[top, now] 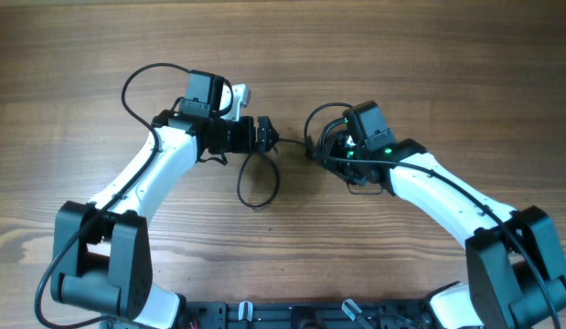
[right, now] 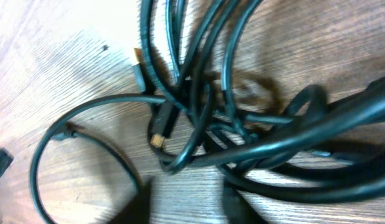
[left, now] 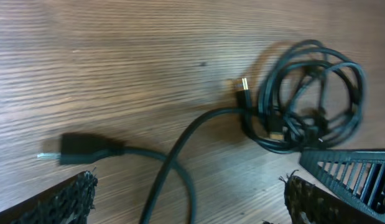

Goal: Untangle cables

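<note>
Wooden table (top: 429,55): carries all items noted.

My left gripper (top: 272,139): stands just beside the knot of cables (left: 290,127), on my left-arm side. Its fingers (left: 68,199) are spread wide and grip nothing.

My right gripper (top: 326,151): sits directly over the knot. Its jaws are apart; the nearest cords are blurred.

Loose loop (top: 257,205): one cord leaves the knot and curls toward my base.

Black plug (left: 83,149): on the table, well apart from the knot.

Gold-tipped connector (left: 243,87): at the knot's edge.
</note>
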